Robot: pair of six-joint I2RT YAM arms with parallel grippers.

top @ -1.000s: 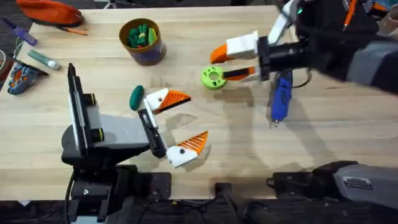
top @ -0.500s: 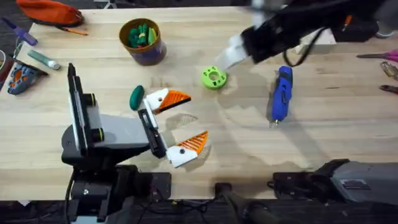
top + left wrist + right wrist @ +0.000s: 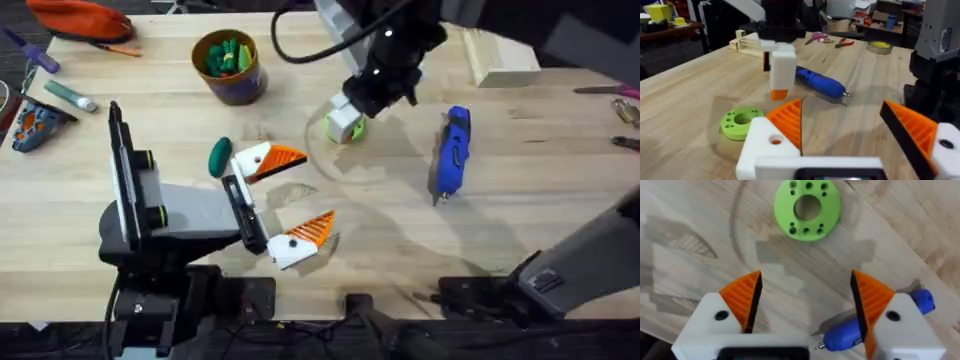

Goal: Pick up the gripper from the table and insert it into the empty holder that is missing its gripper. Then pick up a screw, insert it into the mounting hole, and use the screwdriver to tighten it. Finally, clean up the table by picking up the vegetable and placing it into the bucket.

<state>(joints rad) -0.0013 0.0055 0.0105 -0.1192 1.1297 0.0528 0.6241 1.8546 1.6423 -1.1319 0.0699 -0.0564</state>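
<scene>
Two orange tips are showing on the left gripper [image 3: 300,193], one on each white finger mount, and no loose tip is lying on the table [image 3: 520,220], so the insertion step is looking finished. Whether a screw is sitting in the mounting hole I cannot tell; in the left wrist view the hole in one mount is showing orange and the other is showing dark.

The blue screwdriver [image 3: 449,150] is lying flat on the wood, gripped by nothing, at about 3 o'clock from the green disc [image 3: 343,125], so tightening is probably not done. The dark green vegetable [image 3: 220,157] is resting on the table just beside the left gripper's far finger, at that finger's 9 o'clock. The bucket [image 3: 228,65] is standing at 12 o'clock from it, well apart and already holding some green and yellow pieces. Clean-up is therefore remaining.

The left gripper's jaws are standing spread wide and holding nothing. The right gripper [image 3: 807,292] is hovering over the green disc with its jaws spread and empty. In the right wrist view the disc is lying ahead of the gap between the tips, while the screwdriver's tip is peeking in beside one finger.
</scene>
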